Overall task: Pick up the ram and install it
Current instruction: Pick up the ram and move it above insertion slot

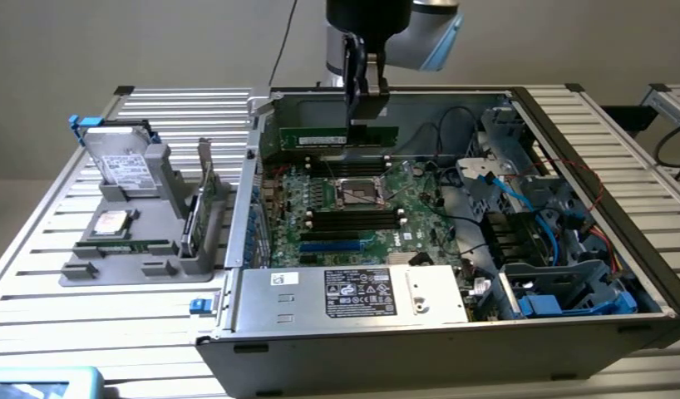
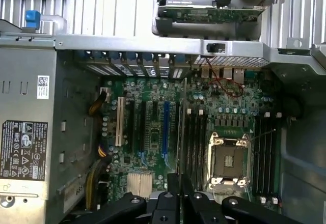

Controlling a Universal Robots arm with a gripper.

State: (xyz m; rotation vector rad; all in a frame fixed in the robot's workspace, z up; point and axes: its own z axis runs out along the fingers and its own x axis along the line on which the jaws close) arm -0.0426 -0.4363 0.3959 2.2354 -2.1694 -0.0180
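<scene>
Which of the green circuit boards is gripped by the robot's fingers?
The slim long memory stick, held over the open computer case. The wider green card stands in the grey rack outside it.

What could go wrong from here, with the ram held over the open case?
1. The hand grips the ram off-centre, so it may tilt when pressed down.
2. The slots lie close together; a small offset could seat it between them or in the wrong one.
3. The bare socket sits right beside those slots; a slip could hit it.
</scene>
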